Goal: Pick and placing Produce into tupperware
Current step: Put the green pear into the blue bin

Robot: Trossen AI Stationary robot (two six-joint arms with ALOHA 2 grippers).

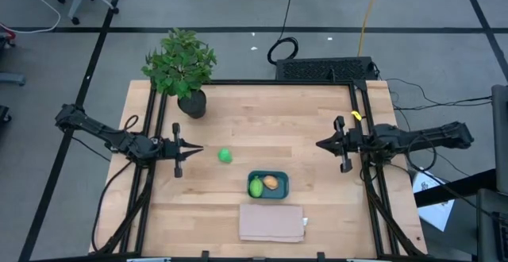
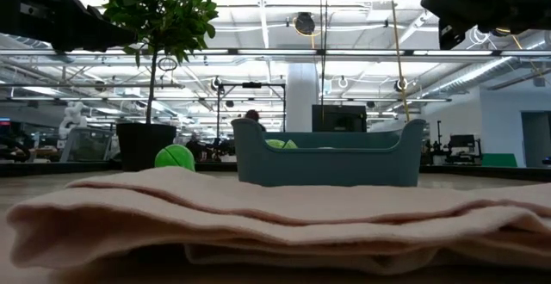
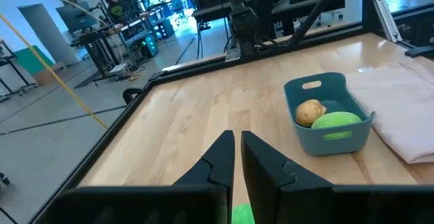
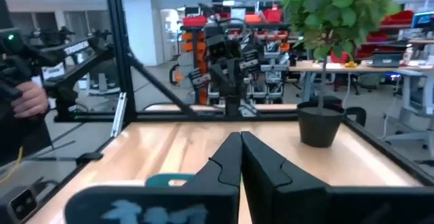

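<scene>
Left gripper (image 1: 196,148) hangs just off the bright green ball (image 1: 225,156), its two fingers pressed together and holding nothing; in the left wrist view the ball (image 3: 243,215) peeks out directly beneath the joined fingertips. That ball lies on the bare wood between the left gripper and the tupperware (image 1: 268,185), a little farther from the folded cloth (image 1: 272,222) than the tupperware is. Already inside the tupperware sit the lime-green piece (image 1: 256,187) and the orange-tan piece (image 1: 271,183), side by side. Being round, the ball has no long axis to line up with, so any finger angle should serve. It lies straight ahead of the left gripper and slightly toward the tupperware side, so this arm is clearly the nearer one; the likely next step is to part the fingers and reach forward and down over it. Right gripper (image 1: 321,144) waits well beyond the tupperware from the ball, fingers likewise closed and empty. The potted plant (image 1: 182,67) stands off from the tupperware, clear of the path.
</scene>
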